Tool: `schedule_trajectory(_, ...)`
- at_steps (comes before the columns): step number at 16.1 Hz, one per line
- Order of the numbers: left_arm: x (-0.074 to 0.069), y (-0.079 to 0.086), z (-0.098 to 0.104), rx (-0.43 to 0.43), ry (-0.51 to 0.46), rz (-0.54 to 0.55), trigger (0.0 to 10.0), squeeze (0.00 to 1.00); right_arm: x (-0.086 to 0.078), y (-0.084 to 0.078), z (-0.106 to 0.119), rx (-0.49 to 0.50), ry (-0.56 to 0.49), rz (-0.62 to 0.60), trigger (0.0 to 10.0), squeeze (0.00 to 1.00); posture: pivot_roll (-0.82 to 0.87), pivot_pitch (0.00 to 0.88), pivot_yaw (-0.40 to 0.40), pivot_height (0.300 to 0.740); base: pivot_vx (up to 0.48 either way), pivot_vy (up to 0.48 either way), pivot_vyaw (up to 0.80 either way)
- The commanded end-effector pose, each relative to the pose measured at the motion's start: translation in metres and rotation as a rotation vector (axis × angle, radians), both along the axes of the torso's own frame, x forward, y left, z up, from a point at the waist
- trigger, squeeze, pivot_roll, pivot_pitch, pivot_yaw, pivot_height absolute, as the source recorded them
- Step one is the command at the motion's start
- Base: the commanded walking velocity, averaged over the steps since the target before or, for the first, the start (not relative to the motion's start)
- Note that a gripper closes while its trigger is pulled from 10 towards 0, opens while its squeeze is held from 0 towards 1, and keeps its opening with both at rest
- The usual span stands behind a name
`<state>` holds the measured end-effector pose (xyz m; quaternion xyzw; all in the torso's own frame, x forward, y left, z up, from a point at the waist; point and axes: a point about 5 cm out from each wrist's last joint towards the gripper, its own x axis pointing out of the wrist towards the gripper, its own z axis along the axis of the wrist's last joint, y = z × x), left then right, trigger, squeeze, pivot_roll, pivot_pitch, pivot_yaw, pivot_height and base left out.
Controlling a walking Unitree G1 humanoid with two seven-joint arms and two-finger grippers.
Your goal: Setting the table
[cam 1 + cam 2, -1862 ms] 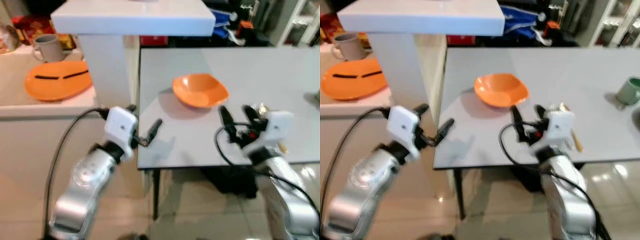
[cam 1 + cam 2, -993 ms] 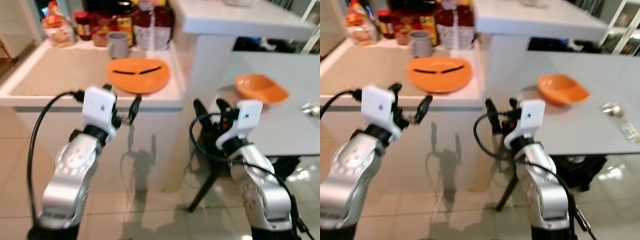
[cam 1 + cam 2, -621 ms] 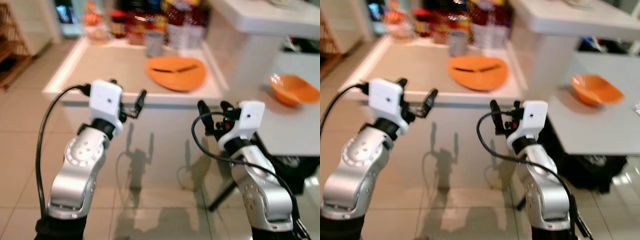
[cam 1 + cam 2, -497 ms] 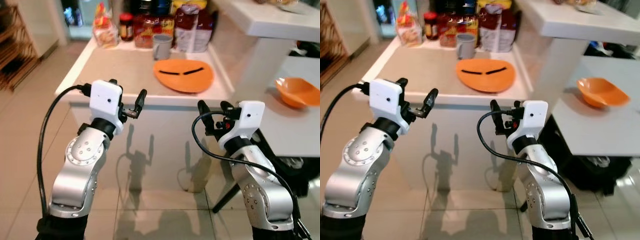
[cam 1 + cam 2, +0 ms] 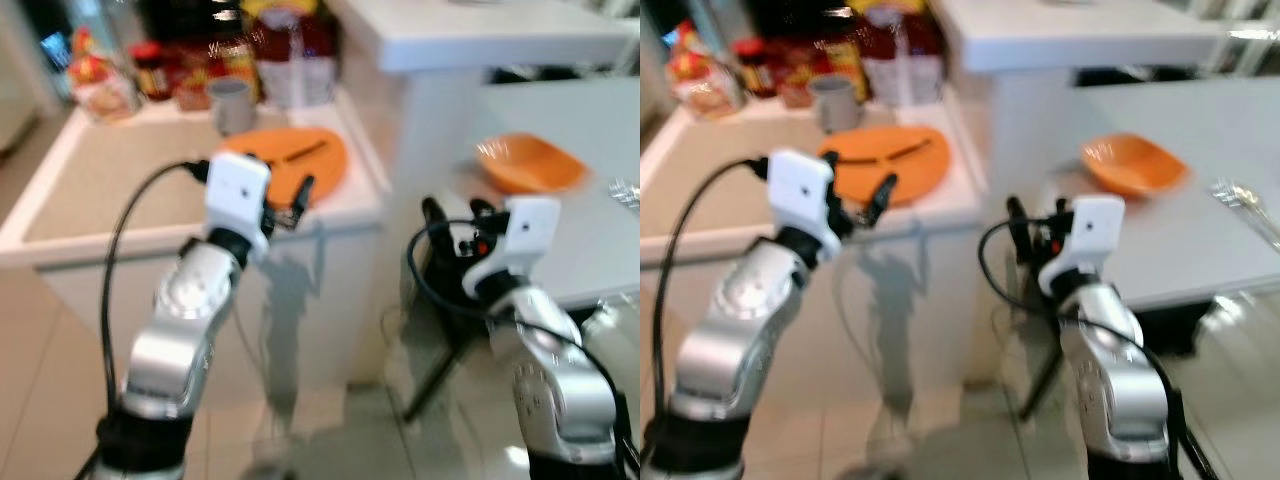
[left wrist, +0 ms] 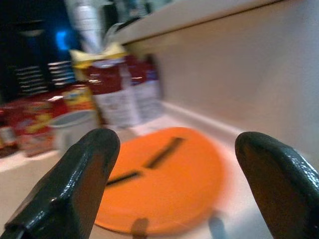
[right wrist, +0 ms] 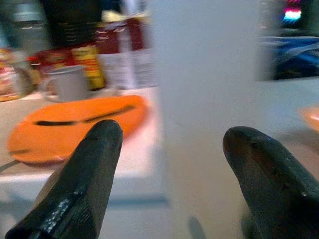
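Left gripper (image 5: 290, 205), fingers apart, nears the orange plate (image 5: 290, 160) at upper centre; a misjudged reach could shove it off the bench (image 5: 100, 190).

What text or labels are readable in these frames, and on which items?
None legible.
Red and yellow food packages behind the grey mug: printing present, too blurred to read.
Round orange plate, orange bowl: no text seen.
Left gripper, right gripper: no markings seen.

bright indoor light, all views softly motion-blurred.
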<state>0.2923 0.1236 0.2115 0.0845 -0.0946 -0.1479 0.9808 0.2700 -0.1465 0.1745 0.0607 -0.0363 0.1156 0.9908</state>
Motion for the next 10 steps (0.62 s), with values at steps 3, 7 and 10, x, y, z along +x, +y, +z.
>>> schedule_trajectory(3,0.006,0.009,0.001,0.002,0.004,0.062,10.0,0.00,-0.007,0.014,0.007,-0.045,-0.021,0.143,10.0,0.00,0.04,0.003,-0.016,0.740,0.480,0.000,0.27)
schedule_trajectory(7,0.010,0.033,0.004,-0.005,-0.008,0.210,10.0,0.00,-0.040,0.034,0.002,-0.092,-0.038,0.410,10.0,0.00,0.05,0.017,-0.015,0.740,0.316,0.000,0.40)
schedule_trajectory(10,0.011,0.041,0.007,-0.013,-0.016,0.246,10.0,0.00,-0.057,0.035,0.000,-0.079,-0.059,0.492,10.0,0.00,0.05,0.020,-0.013,0.740,0.000,0.000,0.00)
